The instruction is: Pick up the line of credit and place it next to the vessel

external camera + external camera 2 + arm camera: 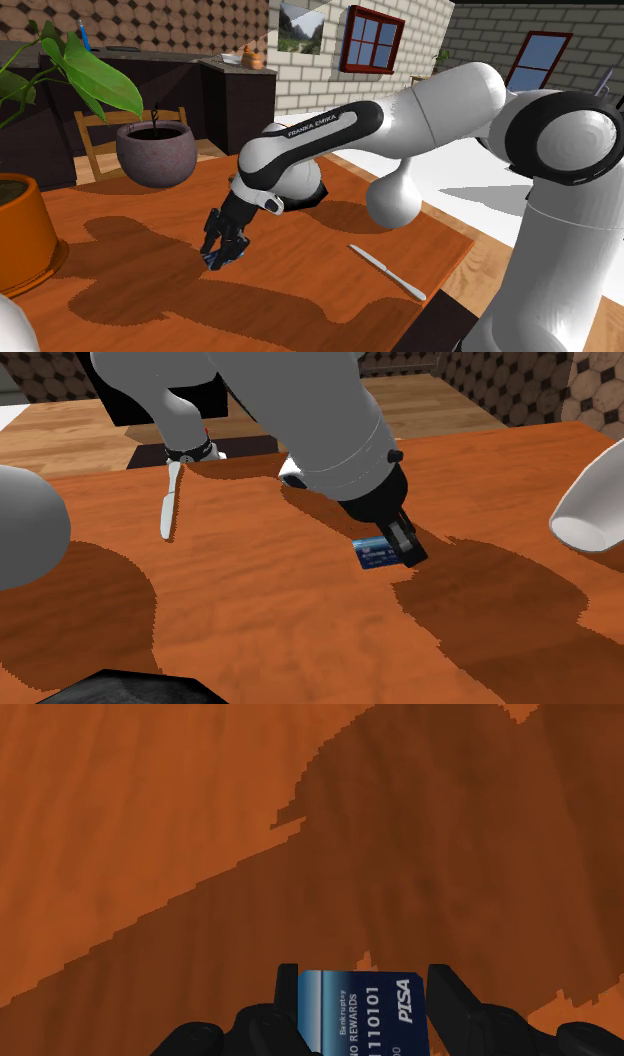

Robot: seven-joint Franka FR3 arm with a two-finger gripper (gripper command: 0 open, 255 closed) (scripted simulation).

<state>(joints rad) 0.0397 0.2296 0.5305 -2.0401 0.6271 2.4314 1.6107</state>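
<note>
Watching remotely, I saw the gripper [222, 252] pinching the blue card [365, 1016] between both fingers [447, 1004] over the middle of the wooden table [300, 300], well apart from the dark pot [155, 155] at the edge by the chair [98, 135].

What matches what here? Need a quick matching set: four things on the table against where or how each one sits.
Things:
1. blue card
2. knife
3. grey pot
4. orange pot

Place or state:
A. cut off by the shoulder view's left edge
B. clasped in the gripper
C. lying flat, to the shoulder view's right of the gripper
D. upright at the far side, holding a thin stem

Pairs: 1-B, 2-C, 3-D, 4-A
</note>
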